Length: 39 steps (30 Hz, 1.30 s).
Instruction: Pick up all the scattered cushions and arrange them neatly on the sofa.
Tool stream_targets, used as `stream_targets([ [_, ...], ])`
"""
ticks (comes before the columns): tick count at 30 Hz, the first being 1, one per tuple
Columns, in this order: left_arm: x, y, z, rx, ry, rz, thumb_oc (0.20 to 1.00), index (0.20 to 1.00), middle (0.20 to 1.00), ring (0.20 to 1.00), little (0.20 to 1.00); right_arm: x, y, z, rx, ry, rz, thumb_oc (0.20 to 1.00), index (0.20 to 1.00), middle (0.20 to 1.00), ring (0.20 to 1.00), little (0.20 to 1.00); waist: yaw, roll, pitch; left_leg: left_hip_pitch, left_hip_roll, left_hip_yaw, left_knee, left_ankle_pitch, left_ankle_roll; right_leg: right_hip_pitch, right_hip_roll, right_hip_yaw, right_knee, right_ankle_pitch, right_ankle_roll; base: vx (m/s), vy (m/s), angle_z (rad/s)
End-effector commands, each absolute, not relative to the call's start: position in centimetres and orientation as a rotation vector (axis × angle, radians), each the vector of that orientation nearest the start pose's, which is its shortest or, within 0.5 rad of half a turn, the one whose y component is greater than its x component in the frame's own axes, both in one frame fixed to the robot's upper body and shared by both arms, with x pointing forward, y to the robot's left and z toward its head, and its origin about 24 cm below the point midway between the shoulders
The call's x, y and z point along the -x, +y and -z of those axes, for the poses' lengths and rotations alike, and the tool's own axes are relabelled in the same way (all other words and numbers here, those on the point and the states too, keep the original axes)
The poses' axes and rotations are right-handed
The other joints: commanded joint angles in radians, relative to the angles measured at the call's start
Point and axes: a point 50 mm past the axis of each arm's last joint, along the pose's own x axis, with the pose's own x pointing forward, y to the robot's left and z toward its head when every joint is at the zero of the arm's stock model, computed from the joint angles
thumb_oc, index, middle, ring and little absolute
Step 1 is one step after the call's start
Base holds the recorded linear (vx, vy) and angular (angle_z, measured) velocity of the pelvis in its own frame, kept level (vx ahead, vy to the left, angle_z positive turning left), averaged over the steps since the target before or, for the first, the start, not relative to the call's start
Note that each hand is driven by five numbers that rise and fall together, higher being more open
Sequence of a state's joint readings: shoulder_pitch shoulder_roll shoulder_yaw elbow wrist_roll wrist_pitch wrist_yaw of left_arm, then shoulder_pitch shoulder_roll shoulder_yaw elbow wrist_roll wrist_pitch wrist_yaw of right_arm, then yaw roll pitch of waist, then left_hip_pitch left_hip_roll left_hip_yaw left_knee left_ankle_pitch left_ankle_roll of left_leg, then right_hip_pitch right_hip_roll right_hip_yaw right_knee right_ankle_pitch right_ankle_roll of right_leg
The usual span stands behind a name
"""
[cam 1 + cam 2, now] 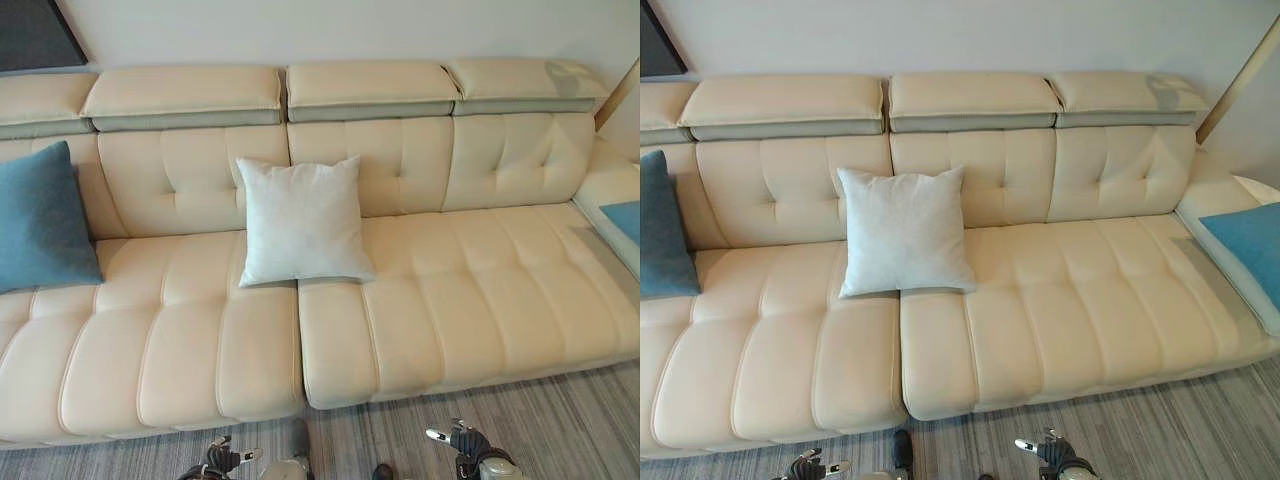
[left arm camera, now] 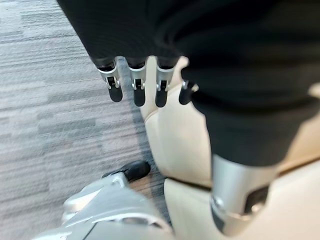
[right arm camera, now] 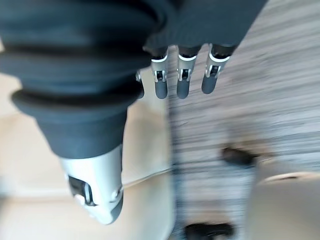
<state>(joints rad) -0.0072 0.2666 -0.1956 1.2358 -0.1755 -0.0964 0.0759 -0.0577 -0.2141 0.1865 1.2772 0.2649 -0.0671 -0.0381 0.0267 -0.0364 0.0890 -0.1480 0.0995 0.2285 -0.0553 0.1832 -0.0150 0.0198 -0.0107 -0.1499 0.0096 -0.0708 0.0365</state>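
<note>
On the sofa (image 1: pixel 480 290) a white cushion (image 1: pixel 303 220) leans upright; left hand (image 2: pixel 135 80) and right hand (image 3: pixel 182 75) hang relaxed, empty

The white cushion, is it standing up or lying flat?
Standing: the white cushion leans upright against the sofa backrest, bottom edge on the seat.

dark ribbed cover (image 2: pixel 250 75), silver dark-tipped fingers (image 2: pixel 136 90).

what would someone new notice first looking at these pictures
A white cushion stands propped against the backrest at the middle of a long cream sofa, over the seam between two seats. A blue cushion leans at the sofa's left end, and another blue cushion lies at the right end. Both hands, left and right, hang open over the grey striped carpet.
</note>
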Motion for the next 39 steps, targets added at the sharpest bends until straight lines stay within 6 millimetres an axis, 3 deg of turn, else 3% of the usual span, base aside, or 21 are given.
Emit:
stream_targets([
  [1,-13.3,24.2,14.7,-0.229,1.043,-0.164,1.000,1.000,1.000,1.000,1.000,-12.4,-22.9,15.4,0.144,1.105,0.156,1.000,1.000,1.000,1.000,1.000,-0.027,0.004,0.045,-0.038,-0.051,-0.055,-0.028,0.009,-0.056,0.037,0.032,-0.035,0.028,-0.101,-0.021,-0.30,-0.219,0.16],
  [3,-13.4,23.6,14.8,-0.226,1.039,-0.145,1.000,1.000,1.000,1.000,1.000,-12.0,-23.4,15.4,0.151,1.118,0.171,1.000,1.000,1.000,1.000,1.000,-0.027,0.009,0.068,-0.041,-0.049,-0.092,-0.015,0.000,-0.068,0.030,0.027,-0.046,0.036,-0.095,-0.027,-0.35,-0.215,0.21],
  [6,-12.5,23.2,15.2,-0.208,1.065,-0.139,1.000,1.000,1.000,1.000,1.000,-11.6,-24.0,15.4,0.151,1.128,0.185,1.000,1.000,1.000,1.000,1.000,-0.034,-0.009,0.068,-0.026,-0.081,-0.125,0.149,-0.130,-0.028,0.018,-0.003,-0.044,0.029,-0.063,-0.023,-0.22,-0.114,-0.06],
  [7,-12.5,23.2,15.2,-0.208,1.065,-0.139,1.000,1.000,1.000,1.000,1.000,-11.6,-24.0,15.4,0.151,1.128,0.185,1.000,1.000,1.000,1.000,1.000,-0.033,-0.009,0.068,-0.027,-0.081,-0.125,0.153,-0.133,-0.028,0.019,-0.002,-0.043,0.029,-0.063,-0.023,-0.11,-0.067,-0.23],
  [8,-11.7,23.1,15.5,-0.197,1.095,-0.138,1.000,1.000,1.000,1.000,1.000,-11.4,-24.3,15.4,0.153,1.136,0.181,1.000,1.000,1.000,1.000,1.000,-0.032,-0.015,0.051,-0.009,-0.097,-0.125,0.266,-0.211,-0.012,0.018,-0.013,-0.030,0.013,-0.050,-0.019,-0.08,-0.049,-0.12],
  [11,-10.8,23.2,15.7,-0.179,1.123,-0.143,1.000,1.000,1.000,1.000,1.000,-11.1,-24.5,15.4,0.147,1.142,0.185,1.000,1.000,1.000,1.000,1.000,-0.034,-0.006,0.029,0.067,-0.116,-0.140,0.256,-0.265,0.001,0.017,-0.006,-0.006,0.001,-0.042,-0.012,-0.05,-0.021,-0.27],
  [13,-10.6,23.2,15.8,-0.182,1.129,-0.139,1.000,1.000,1.000,1.000,1.000,-10.9,-24.5,15.5,0.148,1.149,0.183,1.000,1.000,1.000,1.000,1.000,-0.039,0.000,0.018,0.109,-0.113,-0.132,0.203,-0.271,0.004,0.019,-0.001,-0.004,-0.004,-0.043,-0.009,0.00,0.025,-0.02],
  [15,-10.6,22.8,15.9,-0.207,1.137,-0.105,1.000,1.000,1.000,1.000,1.000,-10.8,-24.2,15.6,0.144,1.148,0.180,1.000,1.000,1.000,1.000,1.000,-0.062,0.021,-0.014,0.173,-0.105,-0.110,0.032,-0.224,-0.006,0.014,0.012,-0.029,-0.026,-0.034,-0.001,-0.04,0.058,0.15],
  [21,-10.3,22.3,16.1,-0.220,1.149,-0.071,1.000,1.000,1.000,1.000,1.000,-10.3,-23.9,15.7,0.128,1.149,0.185,1.000,1.000,1.000,1.000,1.000,-0.079,0.030,-0.029,0.214,-0.107,-0.092,-0.013,-0.229,-0.004,0.033,0.010,-0.022,-0.058,-0.016,0.008,-0.04,0.088,0.07],
  [24,-10.5,22.4,16.0,-0.214,1.140,-0.073,1.000,1.000,1.000,1.000,1.000,-10.0,-24.4,15.6,0.102,1.140,0.218,1.000,1.000,1.000,1.000,1.000,-0.092,0.033,-0.027,0.224,-0.117,-0.073,-0.018,-0.242,0.011,0.027,0.005,0.015,-0.057,0.003,0.018,-0.07,0.109,-0.32],
  [27,-11.2,22.7,15.7,-0.225,1.114,-0.071,1.000,1.000,1.000,1.000,1.000,-10.3,-25.4,15.2,0.082,1.106,0.268,1.000,1.000,1.000,1.000,1.000,-0.117,0.036,-0.013,0.219,-0.122,-0.025,-0.018,-0.250,0.027,-0.018,-0.001,0.069,-0.033,0.030,0.033,-0.14,0.145,-0.57],
  [28,-12.1,22.9,15.3,-0.236,1.081,-0.069,1.000,1.000,1.000,1.000,1.000,-10.9,-26.2,14.8,0.087,1.078,0.289,1.000,1.000,1.000,1.000,1.000,-0.132,0.039,-0.001,0.209,-0.124,0.029,-0.025,-0.253,0.037,-0.066,-0.003,0.106,-0.014,0.052,0.050,-0.15,0.128,-0.78],
  [30,-13.0,23.3,14.9,-0.246,1.046,-0.082,1.000,1.000,1.000,1.000,1.000,-11.8,-27.1,14.1,0.094,1.035,0.312,1.000,1.000,1.000,1.000,1.000,-0.143,0.045,0.013,0.204,-0.123,0.085,-0.030,-0.258,0.043,-0.107,-0.013,0.113,0.019,0.057,0.068,-0.18,0.131,-1.04],
  [31,-13.7,23.5,14.6,-0.248,1.019,-0.089,1.000,1.000,1.000,1.000,1.000,-12.3,-27.6,13.7,0.099,1.009,0.329,1.000,1.000,1.000,1.000,1.000,-0.146,0.046,0.023,0.202,-0.119,0.115,-0.029,-0.262,0.046,-0.135,-0.025,0.084,0.056,0.058,0.075,-0.14,0.087,-1.43],
  [32,-14.3,23.7,14.3,-0.260,1.000,-0.090,1.000,1.000,1.000,1.000,1.000,-12.9,-28.0,13.4,0.106,0.983,0.341,1.000,1.000,1.000,1.000,1.000,-0.143,0.053,0.037,0.212,-0.110,0.140,-0.032,-0.274,0.043,-0.146,-0.058,0.007,0.089,0.049,0.088,-0.09,0.051,-1.22],
  [33,-14.3,23.7,14.3,-0.260,0.999,-0.090,1.000,1.000,1.000,1.000,1.000,-12.9,-28.0,13.4,0.106,0.983,0.341,1.000,1.000,1.000,1.000,1.000,-0.144,0.053,0.038,0.214,-0.111,0.139,-0.032,-0.275,0.043,-0.146,-0.058,0.007,0.091,0.047,0.088,-0.08,0.025,-1.44],
  [34,-14.6,24.0,14.1,-0.264,0.987,-0.097,1.000,1.000,1.000,1.000,1.000,-13.2,-28.4,13.0,0.105,0.961,0.357,1.000,1.000,1.000,1.000,1.000,-0.140,0.057,0.043,0.214,-0.101,0.168,-0.032,-0.276,0.040,-0.153,-0.093,-0.082,0.109,0.049,0.087,-0.12,-0.041,-1.54],
  [35,-14.8,24.4,13.9,-0.266,0.981,-0.111,1.000,1.000,1.000,1.000,1.000,-12.9,-29.4,12.7,0.115,0.957,0.395,1.000,1.000,1.000,1.000,1.000,-0.128,0.062,0.039,0.224,-0.083,0.229,-0.032,-0.281,0.033,-0.137,-0.161,-0.261,0.110,0.054,0.084,-0.11,-0.069,-1.62],
  [38,-15.1,24.7,13.7,-0.256,0.967,-0.124,1.000,1.000,1.000,1.000,1.000,-12.6,-30.9,12.1,0.116,0.937,0.458,1.000,1.000,1.000,1.000,1.000,-0.136,0.054,0.021,0.255,-0.078,0.302,-0.032,-0.290,0.031,-0.113,-0.201,-0.339,0.062,0.097,0.103,0.00,-0.087,-1.49],
  [39,-15.1,24.7,13.7,-0.256,0.968,-0.123,1.000,1.000,1.000,1.000,1.000,-12.6,-30.9,12.1,0.116,0.937,0.459,1.000,1.000,1.000,1.000,1.000,-0.135,0.055,0.022,0.257,-0.078,0.303,-0.032,-0.290,0.031,-0.111,-0.200,-0.338,0.059,0.099,0.104,0.07,-0.134,-1.20],
])
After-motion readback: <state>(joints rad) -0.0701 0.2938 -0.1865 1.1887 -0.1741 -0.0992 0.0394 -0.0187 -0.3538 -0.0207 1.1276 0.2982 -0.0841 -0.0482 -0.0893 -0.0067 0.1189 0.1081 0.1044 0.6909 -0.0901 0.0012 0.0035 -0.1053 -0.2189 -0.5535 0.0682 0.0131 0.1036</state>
